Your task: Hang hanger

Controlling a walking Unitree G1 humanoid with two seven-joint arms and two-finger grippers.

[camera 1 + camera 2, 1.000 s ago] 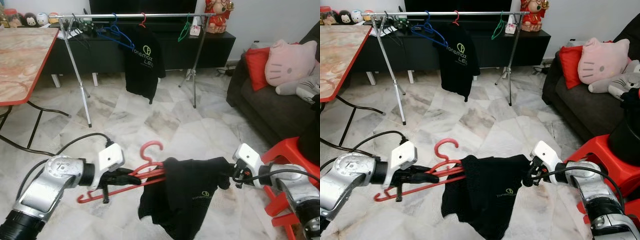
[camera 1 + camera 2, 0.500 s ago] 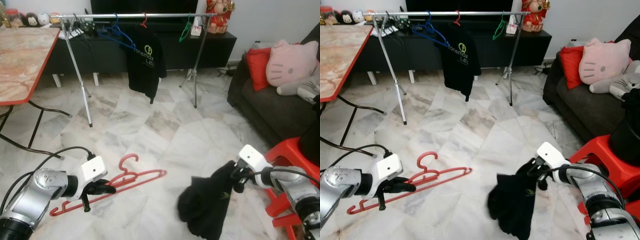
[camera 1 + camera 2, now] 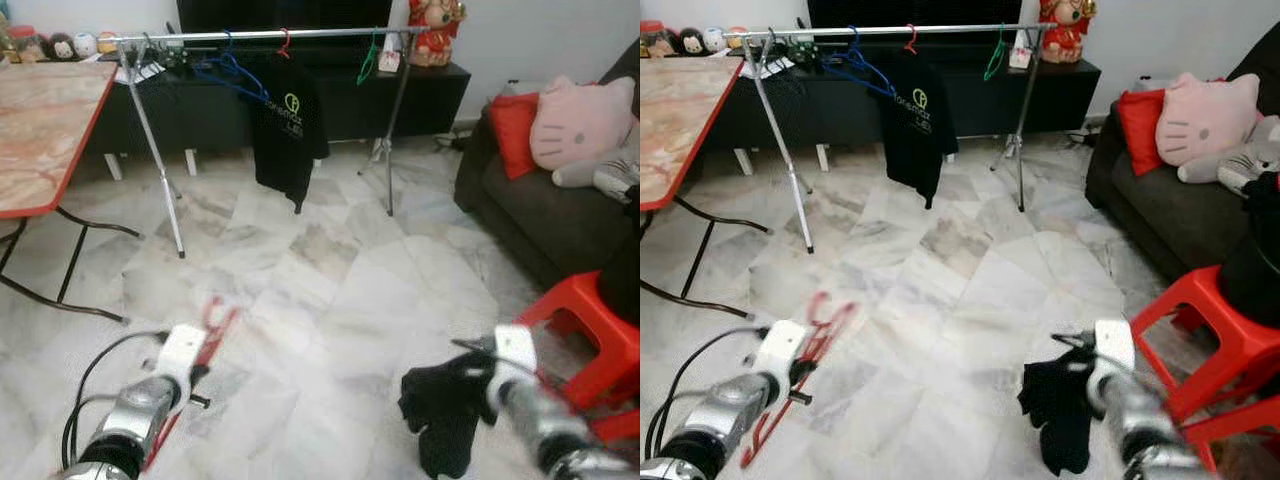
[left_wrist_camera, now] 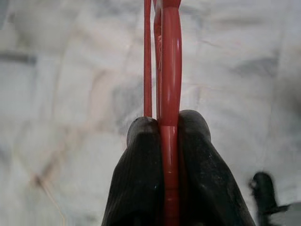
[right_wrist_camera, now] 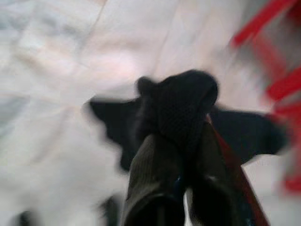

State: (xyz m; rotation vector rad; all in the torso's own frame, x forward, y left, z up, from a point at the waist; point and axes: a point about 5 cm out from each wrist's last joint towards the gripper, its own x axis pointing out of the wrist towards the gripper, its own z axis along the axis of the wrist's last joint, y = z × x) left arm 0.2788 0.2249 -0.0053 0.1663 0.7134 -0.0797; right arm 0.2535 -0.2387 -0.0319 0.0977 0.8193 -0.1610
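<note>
The red plastic hanger [image 4: 170, 70] is a thin-barred frame, blurred in the head views, sticking forward and slightly right from the left gripper [image 4: 164, 141] low over the marble floor [image 3: 330, 300] at near left. That gripper's two black fingers [image 4: 141, 179] are clenched on one bar of the hanger, which runs straight out between them. At near right, the right gripper [image 5: 176, 155] pinches a bunched black T-shirt [image 3: 445, 415] that dangles beside the red stool [image 3: 590, 330]. Far ahead stands the clothes rack [image 3: 270, 35] with another black T-shirt hung on it.
</note>
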